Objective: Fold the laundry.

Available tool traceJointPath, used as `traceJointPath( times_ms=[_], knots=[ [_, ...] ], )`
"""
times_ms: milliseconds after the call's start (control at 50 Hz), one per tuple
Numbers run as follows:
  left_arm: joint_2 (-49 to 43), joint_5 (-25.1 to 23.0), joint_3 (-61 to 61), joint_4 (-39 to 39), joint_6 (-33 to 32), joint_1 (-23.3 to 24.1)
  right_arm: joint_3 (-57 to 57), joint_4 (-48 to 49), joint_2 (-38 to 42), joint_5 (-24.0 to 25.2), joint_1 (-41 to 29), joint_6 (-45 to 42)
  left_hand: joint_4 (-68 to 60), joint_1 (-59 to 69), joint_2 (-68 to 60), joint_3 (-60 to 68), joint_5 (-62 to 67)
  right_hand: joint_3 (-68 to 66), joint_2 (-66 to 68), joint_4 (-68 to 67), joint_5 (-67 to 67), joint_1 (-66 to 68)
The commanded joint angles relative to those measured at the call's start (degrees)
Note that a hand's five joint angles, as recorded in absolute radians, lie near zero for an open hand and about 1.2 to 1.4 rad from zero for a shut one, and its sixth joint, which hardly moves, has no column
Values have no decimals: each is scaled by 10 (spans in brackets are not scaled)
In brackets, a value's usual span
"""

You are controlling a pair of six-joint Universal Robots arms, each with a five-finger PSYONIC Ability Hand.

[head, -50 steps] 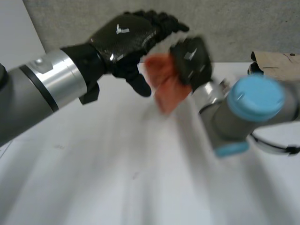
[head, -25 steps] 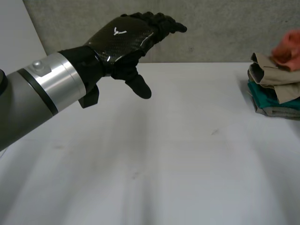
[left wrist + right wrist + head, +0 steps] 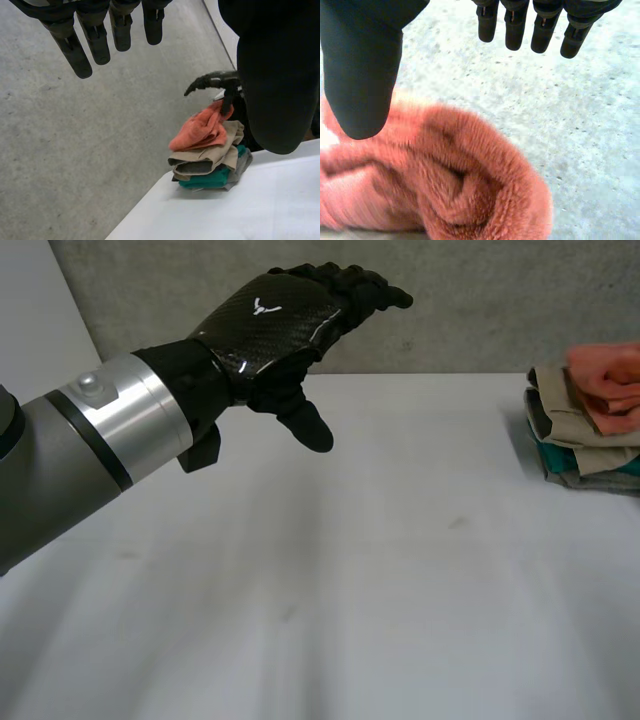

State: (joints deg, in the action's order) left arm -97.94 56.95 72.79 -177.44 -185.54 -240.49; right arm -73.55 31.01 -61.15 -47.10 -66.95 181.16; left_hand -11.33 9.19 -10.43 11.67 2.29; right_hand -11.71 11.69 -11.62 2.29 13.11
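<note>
The fuzzy orange cloth (image 3: 606,390) atop the folded beige-and-teal clothes stack (image 3: 558,420) is cut off by the head view's edge.

A white table (image 3: 400,590) stands with grey speckled concrete (image 3: 480,300) beyond its far edge.

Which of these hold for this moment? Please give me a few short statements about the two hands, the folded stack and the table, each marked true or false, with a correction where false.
1. The orange cloth lies on top of the stack. True.
2. The left hand pinches a cloth. False: it is open and holds nothing, raised above the table.
3. The stack sits in the middle of the table. False: it sits at the far edge on the robot's right.
4. The right hand is open over the orange cloth. True.
5. A teal cloth lies beneath the beige cloth. True.
</note>
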Motion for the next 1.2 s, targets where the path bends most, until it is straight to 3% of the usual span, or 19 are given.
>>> traceJointPath(
  times_ms=[20, 80, 140, 220, 260, 320, 420, 500, 520, 600, 760, 880, 1040, 1120, 1200],
  knots=[
    [1, 1, 14, 2, 0, 19, -42, -158, -128, -121, 80, -7, 11, 10, 2, -15, -21, 17, -17, 16, -23, -31],
    [3, 0, 19, 0, 0, 19, 0, -254, -130, -200, 106, -80, 11, 10, 2, -15, -21, 17, -17, 16, -23, -31],
    [6, 2, 6, -2, 4, 20, 92, -323, -130, -291, 107, -206, 9, 12, 0, -13, -19, 17, -17, 16, -23, -31],
    [10, 17, -48, -10, 34, 27, 174, -285, -134, -393, 69, -237, 6, 15, -3, -10, -16, 17, -17, 16, -23, -31],
    [13, 39, -76, -12, 60, 28, 193, -260, -134, -407, 25, -230, 6, 15, -3, -9, -16, 17, -17, 16, -23, -31],
    [27, 100, -129, -17, 105, 23, 193, -205, -153, -404, -48, -211, 4, 17, -5, -8, -14, 17, -17, 16, -23, -31],
    [40, 194, -182, -22, 117, 7, 119, -151, -231, -381, -138, -193, 3, 19, -6, -6, -12, 17, -17, 16, -23, -31],
    [60, 237, -174, -8, 87, -72, 27, -135, -251, -318, -233, -183, -4, 25, -13, 1, -6, 17, -17, 16, -23, -31],
    [68, 247, -160, 10, 64, -113, -12, -137, -261, -289, -274, -181, -4, 25, -13, 1, -6, 17, -17, 16, -23, -31],
    [67, 264, -114, 57, -23, -192, -93, -140, -273, -257, -349, -183, 4, 17, -5, -8, -14, 17, -17, 16, -23, -31],
    [23, 325, 24, 70, -226, -262, -194, -144, -268, -254, -414, -201, 13, 9, 4, -16, -22, 17, -17, 16, -23, -31],
    [-8, 333, 150, 63, -343, -330, -230, -137, -261, -253, -415, -219, 13, 8, 4, -17, -23, 17, -17, 16, -23, -31],
    [-23, 326, 298, -68, -419, -409, -252, -136, -236, -251, -413, -278, 13, 8, 4, -17, -23, 17, -17, 16, -23, -31],
    [-44, 282, 328, -104, -456, -448, -255, -125, -215, -251, -413, -279, 13, 8, 4, -17, -23, 17, -17, 16, -23, -31],
    [-60, 254, 324, -100, -481, -449, -252, -116, -197, -251, -414, -280, 13, 8, 4, -17, -23, 17, -17, 16, -23, -31]
  ],
)
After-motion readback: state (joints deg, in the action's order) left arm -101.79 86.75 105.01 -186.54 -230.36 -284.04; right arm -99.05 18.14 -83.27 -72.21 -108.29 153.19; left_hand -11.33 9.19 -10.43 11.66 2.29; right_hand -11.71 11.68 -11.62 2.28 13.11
